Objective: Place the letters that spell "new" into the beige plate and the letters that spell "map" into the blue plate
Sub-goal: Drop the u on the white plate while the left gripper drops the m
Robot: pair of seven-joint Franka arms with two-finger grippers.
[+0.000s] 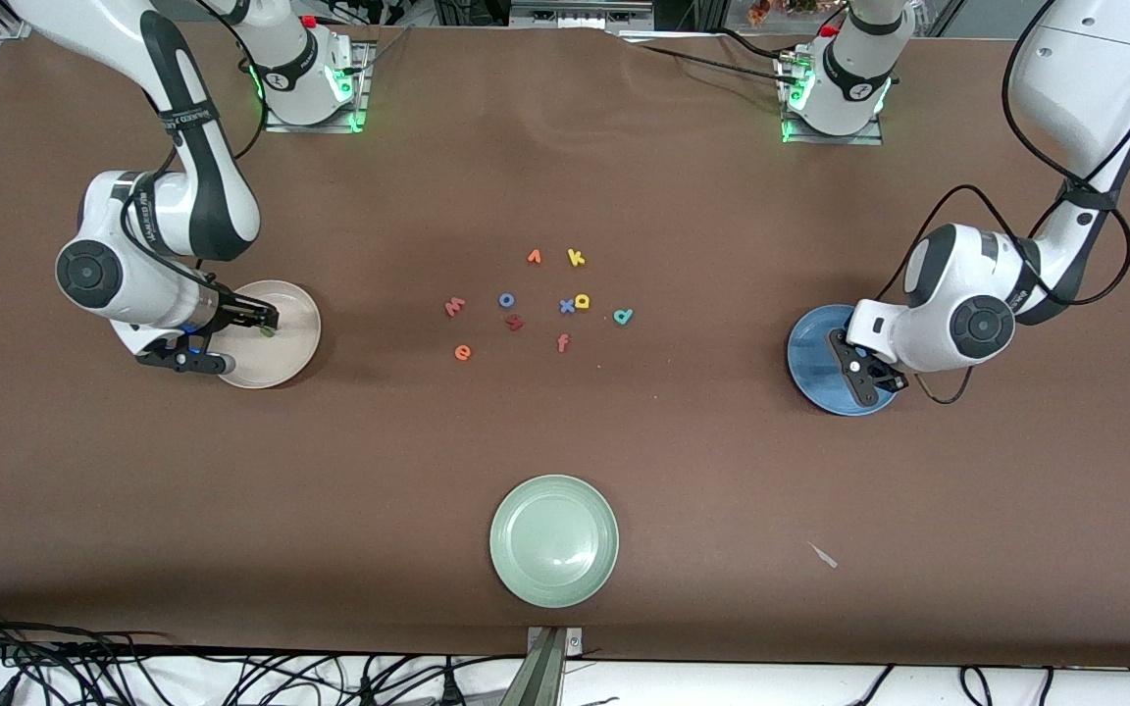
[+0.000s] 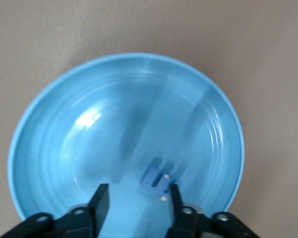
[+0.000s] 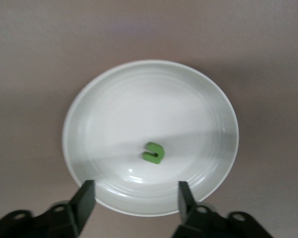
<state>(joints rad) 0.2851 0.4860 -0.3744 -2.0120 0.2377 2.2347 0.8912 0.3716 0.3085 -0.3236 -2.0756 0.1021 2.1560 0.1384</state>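
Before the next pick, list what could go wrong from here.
1. The yellow p touches the blue x; grasping it may drag the x along.
2. The dark red letter lies near the pinkish-red w; the two could be confused.
3. The blue m looks blurred under the open left gripper over the blue plate; it may bounce before settling.

A brown-covered table (image 1: 565,461) with black cables (image 1: 133,677) along its near edge.

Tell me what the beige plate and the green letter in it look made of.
Beige plate: likely glazed ceramic or glossy melamine; smooth, with faint concentric rings and soft sheen. Green n: probably matte foam; thick, flat-cut edges, no shine.
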